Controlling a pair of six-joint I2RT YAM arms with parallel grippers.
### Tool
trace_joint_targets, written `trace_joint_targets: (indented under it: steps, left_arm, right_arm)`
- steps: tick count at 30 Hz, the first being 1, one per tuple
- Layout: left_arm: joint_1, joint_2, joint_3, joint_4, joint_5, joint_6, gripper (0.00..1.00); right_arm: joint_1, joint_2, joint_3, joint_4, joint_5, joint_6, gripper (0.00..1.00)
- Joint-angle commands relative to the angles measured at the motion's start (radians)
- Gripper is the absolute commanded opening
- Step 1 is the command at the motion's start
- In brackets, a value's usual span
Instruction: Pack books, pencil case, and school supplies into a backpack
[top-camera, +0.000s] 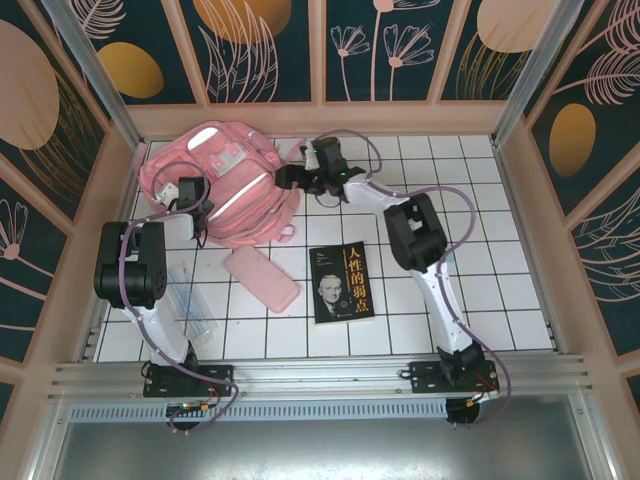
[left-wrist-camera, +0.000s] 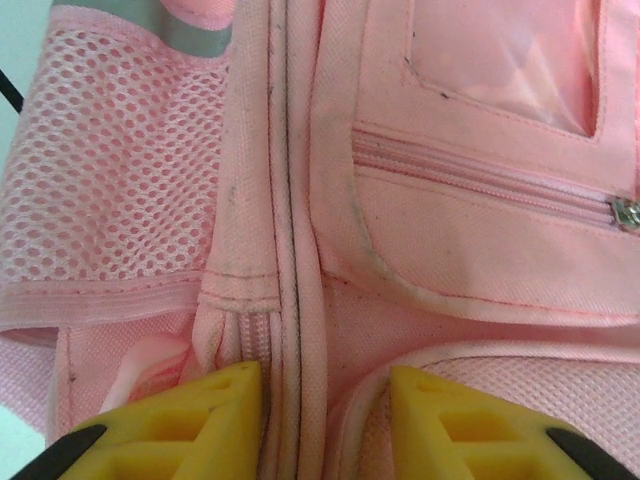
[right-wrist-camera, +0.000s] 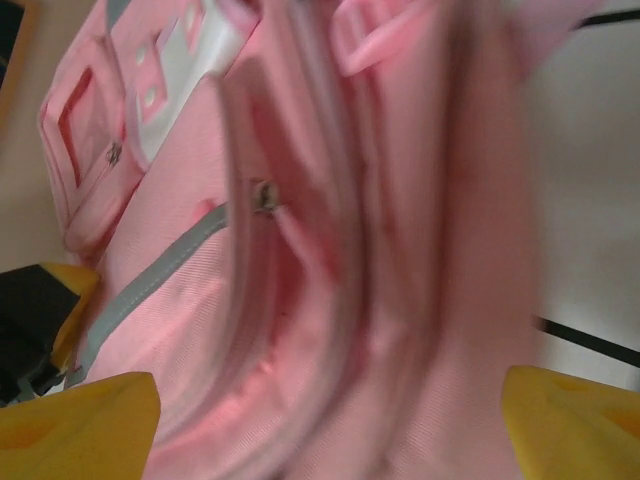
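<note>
My left gripper sits on the near-left side of the large soft pink backpack, which lies at the far left of the white tiled table. In the left wrist view my left gripper stands astride a raised zip seam of the backpack. Its yellow fingers are partly apart, one on each side of the seam. I cannot tell whether they press the fabric. A pink mesh side pocket lies left of the seam, and a metal zip pull sits at the right edge.

My right gripper is at the backpack's right side. In the blurred right wrist view, my right gripper has its jaws spread wide, with the backpack between them and nothing pinched.

The black-covered paperback book lies flat on the tiles near the table's middle. The flat pink pencil case lies just left of it, apart from it, below the backpack. The narrow transparent box lies near the left arm.
</note>
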Motion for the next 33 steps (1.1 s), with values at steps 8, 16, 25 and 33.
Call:
trace_joint_targets:
  steps: [8, 16, 25, 33]
  left_arm:
    - [-0.02, 0.05, -0.048, -0.061, 0.232, 0.022, 0.45]
    - [-0.106, 0.138, 0.076, 0.012, 0.349, 0.038, 0.57]
    - [-0.187, 0.264, 0.262, 0.048, 0.449, 0.001, 0.65]
    - [-0.202, 0.355, 0.428, 0.021, 0.445, 0.046, 0.8]
  right_arm:
    - [0.019, 0.097, 0.114, -0.071, 0.014, 0.091, 0.2]
    - [-0.05, -0.231, -0.206, 0.008, 0.083, 0.031, 0.0]
    - [-0.072, -0.524, -0.623, 0.091, -0.034, 0.095, 0.02]
    - [0.031, -0.577, -0.724, 0.169, -0.126, 0.159, 0.42]
